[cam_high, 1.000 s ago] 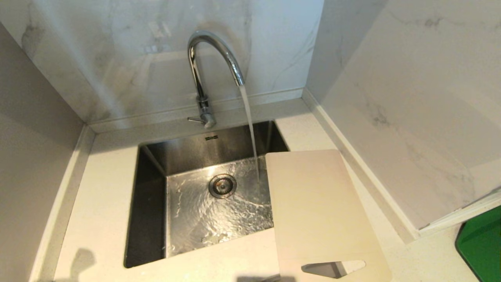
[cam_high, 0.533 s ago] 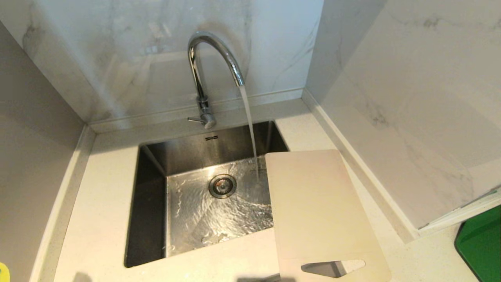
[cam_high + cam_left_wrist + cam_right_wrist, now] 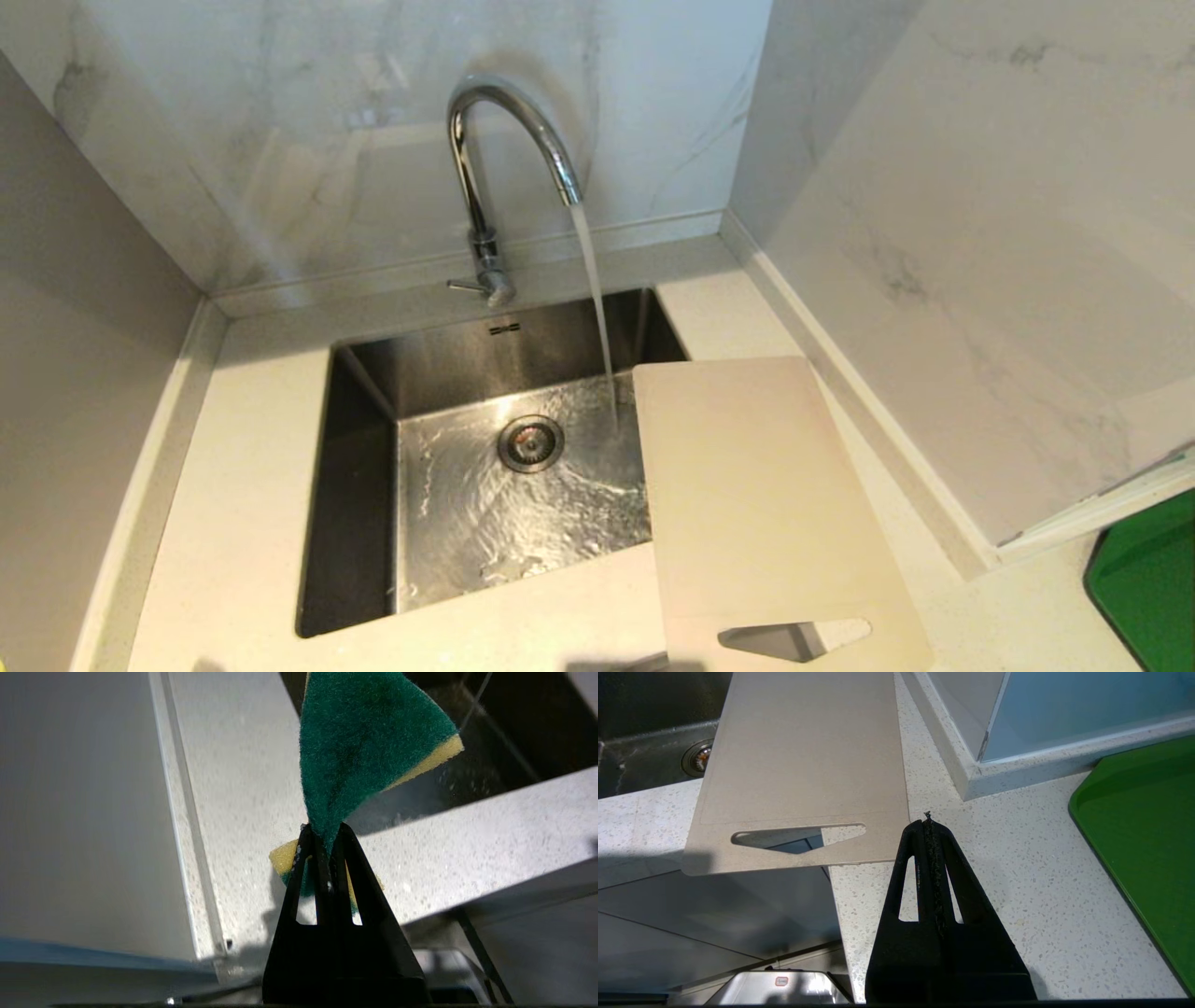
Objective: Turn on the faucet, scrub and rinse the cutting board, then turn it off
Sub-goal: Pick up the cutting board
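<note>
The chrome faucet stands behind the steel sink, and water runs from its spout onto the sink floor. The cream cutting board lies flat on the counter right of the sink, its left edge over the basin and its handle slot past the counter's front edge; the right wrist view shows the cutting board too. My left gripper is shut on a green and yellow sponge, above the counter's front left corner. My right gripper is shut and empty, just off the board's near right corner. Neither gripper shows in the head view.
Marble walls close the back and the right of the speckled counter. A grey wall borders the left. A green tray lies at the far right, and the right wrist view has the green tray beside my right gripper. The drain sits mid-basin.
A shadow on the counter's front left corner has slid out of the head view, and a yellow sponge corner showed briefly at the lower left edge half a second ago. Water keeps running.
</note>
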Controlling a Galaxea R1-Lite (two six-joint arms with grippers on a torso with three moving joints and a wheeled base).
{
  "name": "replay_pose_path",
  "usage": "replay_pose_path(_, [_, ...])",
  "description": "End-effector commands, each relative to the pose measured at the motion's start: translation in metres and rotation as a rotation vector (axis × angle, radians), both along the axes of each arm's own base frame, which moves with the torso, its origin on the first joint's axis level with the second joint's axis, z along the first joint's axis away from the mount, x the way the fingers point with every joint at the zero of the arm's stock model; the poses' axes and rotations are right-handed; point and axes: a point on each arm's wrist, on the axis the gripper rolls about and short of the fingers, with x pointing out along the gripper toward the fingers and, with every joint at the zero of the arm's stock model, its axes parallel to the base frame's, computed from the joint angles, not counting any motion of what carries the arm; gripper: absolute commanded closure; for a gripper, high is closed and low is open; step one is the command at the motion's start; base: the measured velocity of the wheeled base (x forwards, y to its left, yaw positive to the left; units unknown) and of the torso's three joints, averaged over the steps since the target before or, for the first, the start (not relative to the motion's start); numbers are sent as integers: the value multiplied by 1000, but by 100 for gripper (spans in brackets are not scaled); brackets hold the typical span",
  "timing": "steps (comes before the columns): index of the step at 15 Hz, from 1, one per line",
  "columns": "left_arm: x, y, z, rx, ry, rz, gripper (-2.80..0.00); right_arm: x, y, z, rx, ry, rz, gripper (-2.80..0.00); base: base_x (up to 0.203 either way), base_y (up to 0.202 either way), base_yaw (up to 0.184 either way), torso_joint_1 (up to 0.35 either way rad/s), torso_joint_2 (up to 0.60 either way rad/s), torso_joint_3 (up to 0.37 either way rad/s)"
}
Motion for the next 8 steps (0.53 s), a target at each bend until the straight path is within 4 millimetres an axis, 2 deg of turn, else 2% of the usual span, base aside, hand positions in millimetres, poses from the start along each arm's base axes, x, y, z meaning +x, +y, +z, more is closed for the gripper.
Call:
replay_pose_path(1, [-8, 0, -2, 13, -104, 14, 0, 0, 0, 0, -1, 0, 0, 0, 0, 0, 0, 0, 0, 0])
replay_pose_path(8, [-8, 1, -3, 2, -90, 41, 0, 0, 0, 0, 1, 0, 0, 0, 0, 0, 0, 0, 0, 0])
